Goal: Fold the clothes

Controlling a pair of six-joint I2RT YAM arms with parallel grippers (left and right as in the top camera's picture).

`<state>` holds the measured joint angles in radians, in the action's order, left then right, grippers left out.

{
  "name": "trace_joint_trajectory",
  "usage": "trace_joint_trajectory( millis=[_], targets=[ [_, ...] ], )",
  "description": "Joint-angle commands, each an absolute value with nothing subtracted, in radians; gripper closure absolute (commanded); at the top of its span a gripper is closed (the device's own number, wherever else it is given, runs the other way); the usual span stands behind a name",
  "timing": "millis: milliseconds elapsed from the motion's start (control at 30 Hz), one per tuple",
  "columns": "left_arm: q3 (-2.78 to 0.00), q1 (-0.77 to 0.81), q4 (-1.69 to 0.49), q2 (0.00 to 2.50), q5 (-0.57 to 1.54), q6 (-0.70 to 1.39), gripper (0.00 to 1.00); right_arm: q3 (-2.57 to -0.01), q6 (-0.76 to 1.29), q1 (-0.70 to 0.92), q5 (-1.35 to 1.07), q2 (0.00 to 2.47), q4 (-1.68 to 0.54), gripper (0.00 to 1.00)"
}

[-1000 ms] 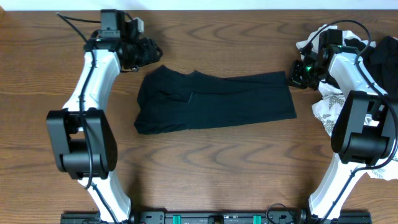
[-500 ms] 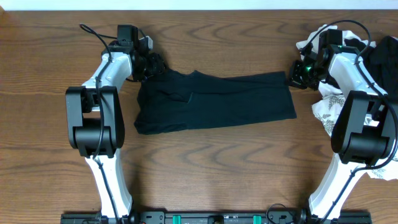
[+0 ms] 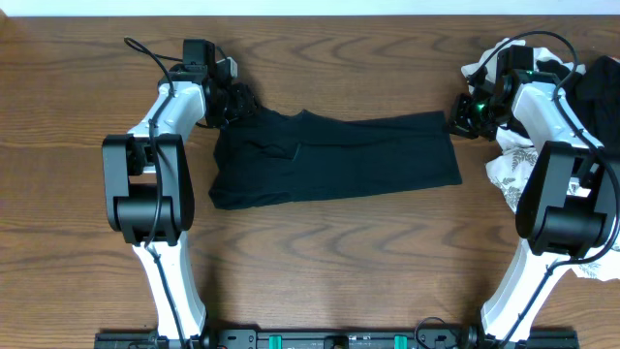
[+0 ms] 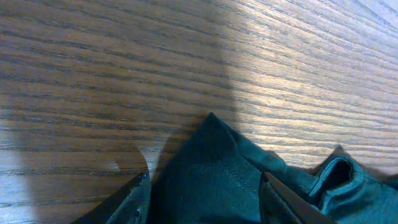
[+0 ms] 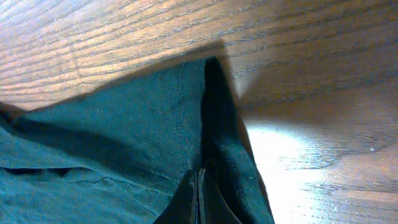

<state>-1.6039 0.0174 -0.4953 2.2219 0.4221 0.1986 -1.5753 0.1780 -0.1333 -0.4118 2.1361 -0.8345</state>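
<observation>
Overhead: one dark garment (image 3: pixel 334 155) lay flat on the table (image 3: pixel 339 271), mid-width and toward the far side, spread lengthwise left to right as a long band; its left part looked doubled and creased, its right end a plain cut edge. Left gripper (image 3: pixel 237 102) was at the garment's far-left corner, right gripper (image 3: pixel 463 114) at its far-right corner; finger state could not be told from this view. A pile (image 3: pixel 509 165) of light patterned and dark cloth sat at the table's right edge, beside the right arm, unfolded.

Left wrist: the fingers (image 4: pixel 127 202) stood apart, one on each side of the garment's pointed corner, which lay on the wood between them; no grasp was made, and the corner was not lifted.

Right wrist: the fingers (image 5: pixel 189 205) were pressed together with the garment's hemmed corner caught between them; the cloth around the grip rested low on the table.

Progress, as judged: early in the fold. The garment appeared laid out and perhaps narrowed lengthwise; one far corner was gripped, the other only bracketed. Left to do: close on the left corner, carry the far edge over, finish this piece, then take up the pile.
</observation>
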Motion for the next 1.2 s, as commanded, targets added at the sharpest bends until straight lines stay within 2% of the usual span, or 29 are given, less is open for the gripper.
trace_joint_trajectory(
  millis=[0,333,400,467,533,600,800,1167],
  targets=[
    [-1.605,0.031,-0.506,2.264,0.343,0.193,0.43,-1.574,0.167,-0.136,-0.419,2.117,-0.834,0.98],
    [-1.605,0.076,-0.516,2.302,0.277,0.184,0.44,-1.574,0.167,-0.136,-0.419,2.117,-0.834,0.99],
    [-1.605,0.079,-0.518,2.309,0.275,0.185,0.55,-1.574,0.167,-0.136,-0.419,2.117,-0.834,0.99],
    [-1.605,0.080,-0.519,2.313,0.275,0.185,0.75,-1.574,0.167,-0.136,-0.419,2.117,-0.834,0.99],
    [-1.605,0.079,-0.518,2.313,0.275,0.185,0.85,-1.574,0.167,-0.136,-0.419,2.117,-0.834,0.99],
    [-1.605,0.079,-0.518,2.313,0.275,0.185,0.89,-1.574,0.167,-0.136,-0.419,2.117,-0.834,0.99],
    [-1.605,0.079,-0.524,2.300,0.276,0.185,0.93,-1.574,0.167,-0.136,-0.419,2.117,-0.834,0.99],
    [-1.608,0.079,-0.636,2.120,0.283,0.185,0.93,-1.574,0.167,-0.136,-0.419,2.117,-0.834,0.99]
  ],
)
